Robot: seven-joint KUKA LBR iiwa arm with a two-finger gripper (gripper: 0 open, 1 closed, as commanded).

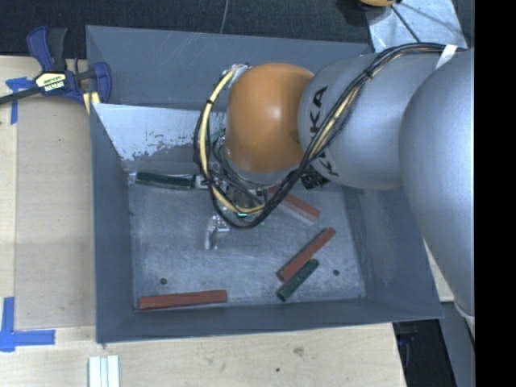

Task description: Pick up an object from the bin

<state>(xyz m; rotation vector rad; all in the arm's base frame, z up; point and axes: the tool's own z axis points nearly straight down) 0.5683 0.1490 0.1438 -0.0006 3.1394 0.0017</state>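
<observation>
Reaching in from the right, the arm (363, 127) hangs over the bin's (113, 216) middle, gripper (215, 236) low above bare floor; open or closed, cannot tell. Likeliest pick, being nearest: dark green stick (165, 181), flat, just far-left.

The silver-grey arm (387, 119) bears black lettering (316, 113) and a glossy orange dome cover (266, 115). Yellow and black cables (208, 123) loop its nine o'clock edge, with a small metal gripper (214, 237) at six o'clock.
</observation>
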